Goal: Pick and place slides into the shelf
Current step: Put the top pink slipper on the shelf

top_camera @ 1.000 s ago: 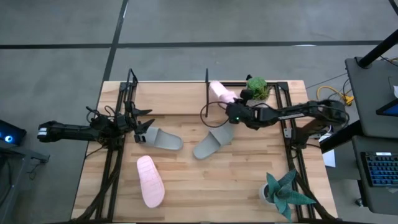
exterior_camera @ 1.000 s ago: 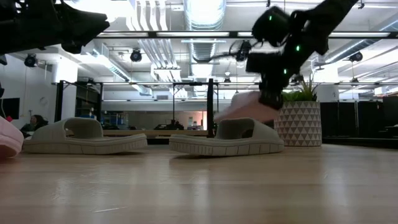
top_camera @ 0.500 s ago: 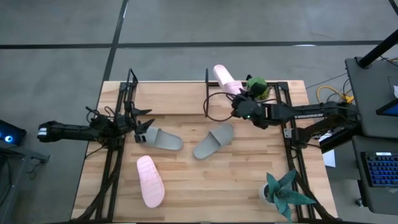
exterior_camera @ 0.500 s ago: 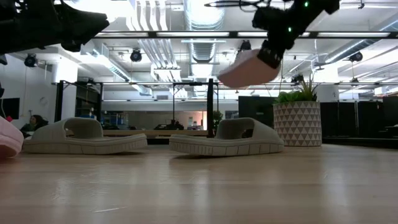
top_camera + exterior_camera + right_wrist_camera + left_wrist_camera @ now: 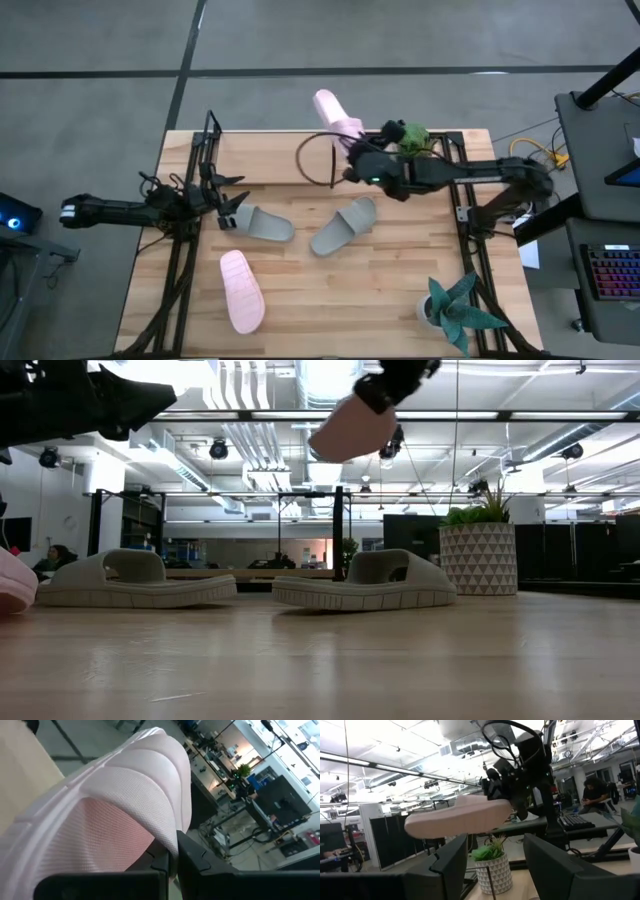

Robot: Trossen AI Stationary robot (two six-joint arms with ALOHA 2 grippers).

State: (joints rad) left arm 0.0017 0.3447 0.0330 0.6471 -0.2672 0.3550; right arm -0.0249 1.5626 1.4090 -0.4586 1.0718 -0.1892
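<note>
A pale pink slide [image 5: 330, 110] hangs high over the table's far edge, with my right gripper [image 5: 356, 152] shut on it; it also shows in the low view [image 5: 350, 428] and the left wrist view [image 5: 460, 815]. Two grey-green slides [image 5: 262, 222] [image 5: 342, 227] and a second pink slide [image 5: 242, 290] lie sole-down on the table. My left gripper [image 5: 228, 210] stands open high above the left grey slide's end, nothing between its fingers [image 5: 452, 865]. The shelf [image 5: 250, 572] with black uprights [image 5: 212, 130] stands along the far edge. My right gripper pinches the edge of the pink slide's wide strap [image 5: 172, 842] between its two fingers [image 5: 195, 862], one under the strap and one outside. The fingers come roughly level from the table's right. The slide is lifted clear and tilted, its free end pointing far-left.
A potted plant in a patterned white pot [image 5: 413, 140] [image 5: 480, 560] stands at the far right beside my right arm. Another spiky plant [image 5: 455, 310] sits at the near right corner. A black cable loop [image 5: 315, 165] hangs by my right wrist.
My right gripper has risen steeply from just above the right grey slide and swung toward the table's left and far edge, rolling as it went. The pink slide went with it, lifted from near table height to well above the shelf's uprights.
</note>
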